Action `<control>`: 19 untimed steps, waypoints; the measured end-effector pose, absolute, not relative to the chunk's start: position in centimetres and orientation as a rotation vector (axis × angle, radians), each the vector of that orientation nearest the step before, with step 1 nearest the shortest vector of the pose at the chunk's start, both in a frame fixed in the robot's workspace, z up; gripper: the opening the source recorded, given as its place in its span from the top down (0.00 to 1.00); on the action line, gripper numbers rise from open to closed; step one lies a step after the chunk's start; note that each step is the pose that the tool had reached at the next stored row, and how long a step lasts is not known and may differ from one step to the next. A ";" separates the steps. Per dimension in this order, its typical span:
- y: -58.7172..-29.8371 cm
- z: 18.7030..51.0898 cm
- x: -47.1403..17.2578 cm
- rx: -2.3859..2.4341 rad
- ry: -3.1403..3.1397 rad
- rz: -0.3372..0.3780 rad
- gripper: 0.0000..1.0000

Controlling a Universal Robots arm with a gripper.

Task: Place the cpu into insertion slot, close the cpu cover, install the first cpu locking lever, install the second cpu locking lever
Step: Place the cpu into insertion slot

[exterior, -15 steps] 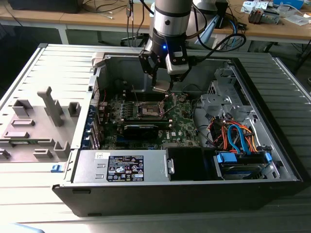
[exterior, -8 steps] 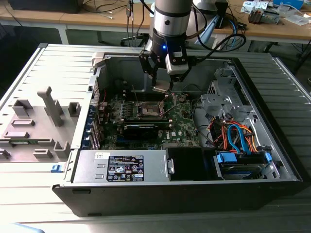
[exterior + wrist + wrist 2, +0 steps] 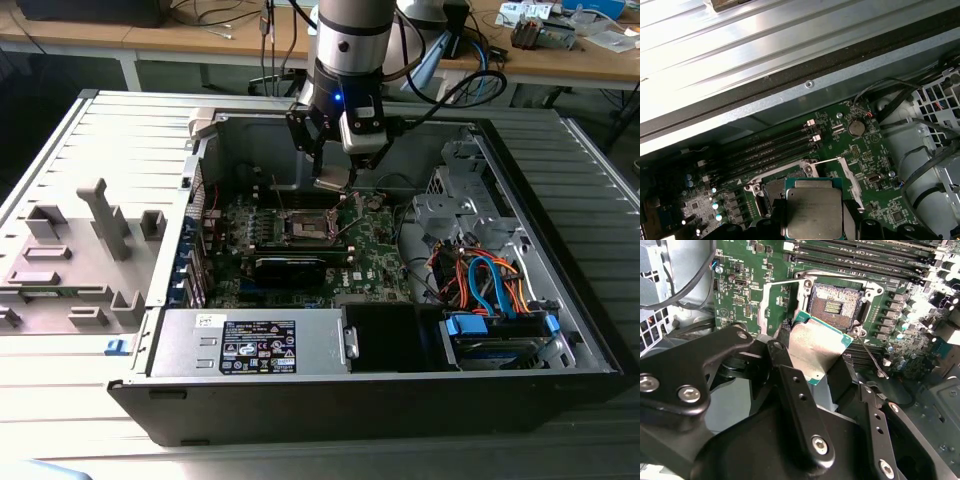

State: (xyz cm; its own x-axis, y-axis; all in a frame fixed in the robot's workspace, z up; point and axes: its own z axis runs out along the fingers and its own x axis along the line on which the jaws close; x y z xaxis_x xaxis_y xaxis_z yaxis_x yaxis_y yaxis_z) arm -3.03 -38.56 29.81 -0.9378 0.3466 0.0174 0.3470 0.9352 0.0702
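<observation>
Gripped cpu [image 3: 815, 347] hanging above the insertion slot [image 3: 835, 302], not seated.
Clamped by two opposite edges between the part-open jaws of the gripper [image 3: 812, 359], metal top showing in both wrist views. In the exterior view, at about twelve o'clock of the slot, over the green board [image 3: 380, 250]. Alongside the bare socket, cpu cover [image 3: 771, 315] swung open.

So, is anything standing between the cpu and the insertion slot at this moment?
Nothing visible does. The pincer holds the cpu close by the insertion slot, whose dark centre lies uncovered; the cpu cover is swung open to one side.
</observation>
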 end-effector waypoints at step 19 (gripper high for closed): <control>-38.6 29.7 -3.0 -0.580 -3.081 -0.113 0.46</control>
